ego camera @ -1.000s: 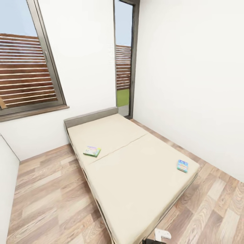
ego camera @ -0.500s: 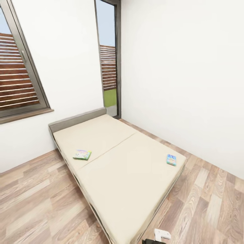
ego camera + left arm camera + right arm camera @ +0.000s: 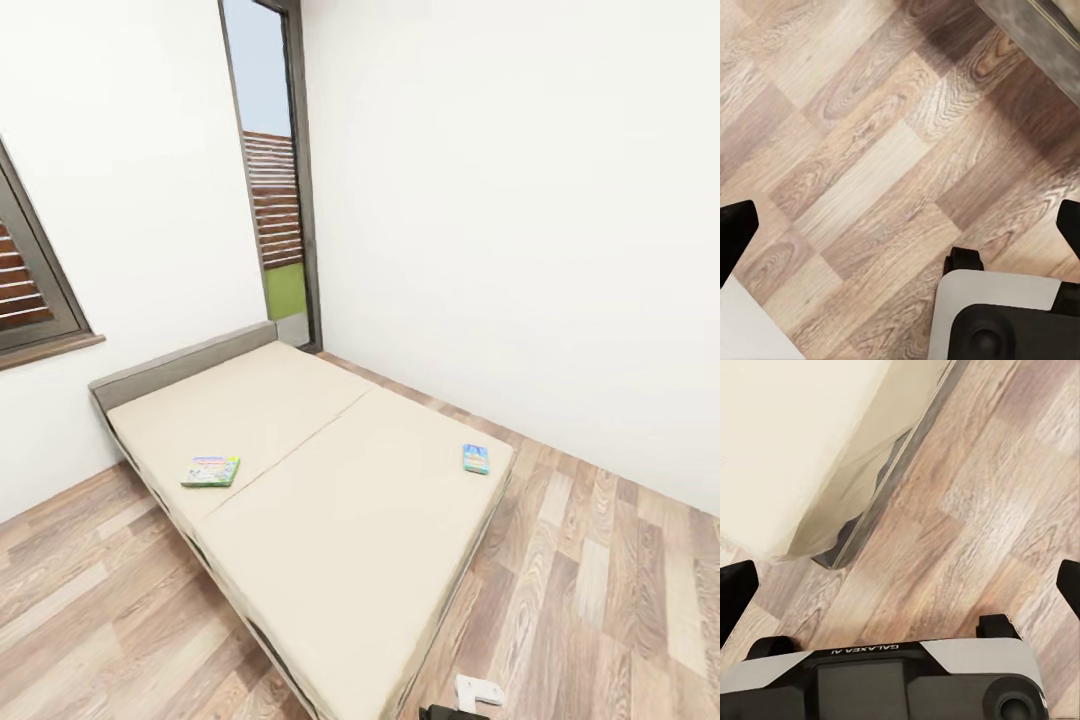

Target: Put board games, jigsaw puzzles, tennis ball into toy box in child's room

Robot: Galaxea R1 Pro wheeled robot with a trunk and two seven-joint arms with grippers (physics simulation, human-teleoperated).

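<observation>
The view has swung to the right since a second ago, so the robot is turning near the bed (image 3: 330,510), still approaching. Two board games lie on the mattress: one near the left edge (image 3: 210,471), one at the far right corner (image 3: 476,459). Both grippers' fingers (image 3: 736,229) (image 3: 736,592) stand wide, holding nothing, over the floor (image 3: 590,580).

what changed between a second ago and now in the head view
Only the camera moved: the view swung to the right, so the bed, the window and the glass door slid toward the picture's left and more of the right-hand wall shows. Nothing was gripped or released. The two board games, one near the headboard side and one near the far edge, lie at the same spots on the mattress.
</observation>
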